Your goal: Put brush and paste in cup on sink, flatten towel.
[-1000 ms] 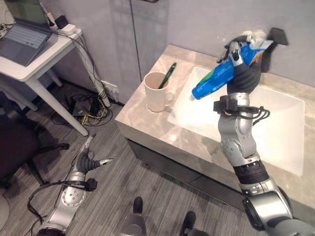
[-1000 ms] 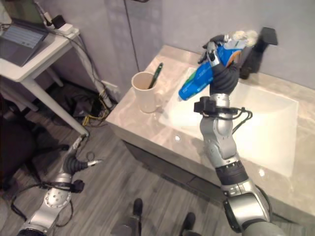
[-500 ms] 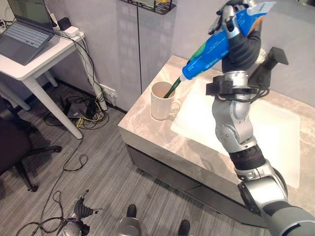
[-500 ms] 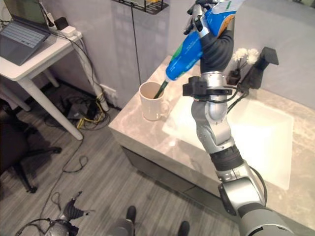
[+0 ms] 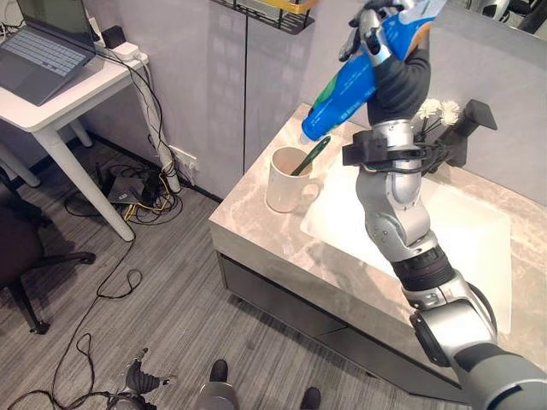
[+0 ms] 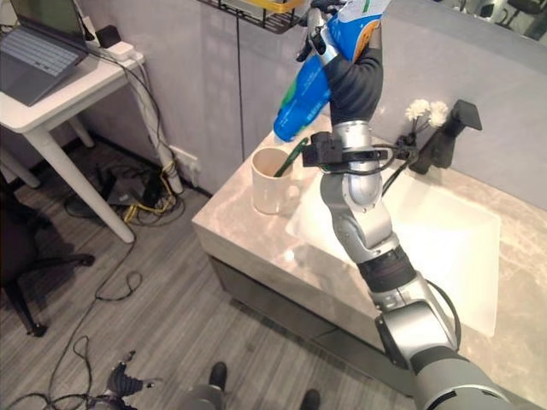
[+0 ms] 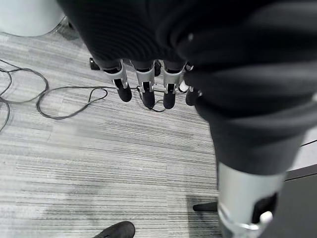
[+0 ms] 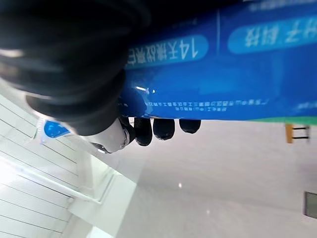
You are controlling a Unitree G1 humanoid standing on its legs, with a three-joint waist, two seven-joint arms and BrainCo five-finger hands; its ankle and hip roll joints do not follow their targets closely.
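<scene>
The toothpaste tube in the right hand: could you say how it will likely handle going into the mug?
The toothpaste tube looks soft-walled, so the right hand curled round it may dent it. Long against the mug, it would probably lean on the rim beside the toothbrush, perhaps tipping the mug.

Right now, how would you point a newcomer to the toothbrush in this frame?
Find the marble sink counter against the grey wall. At its left corner stands a cream mug, beside the white basin. The toothbrush is the thin dark green stick leaning out of that mug, below the big blue tube gripped in the right hand.
</scene>
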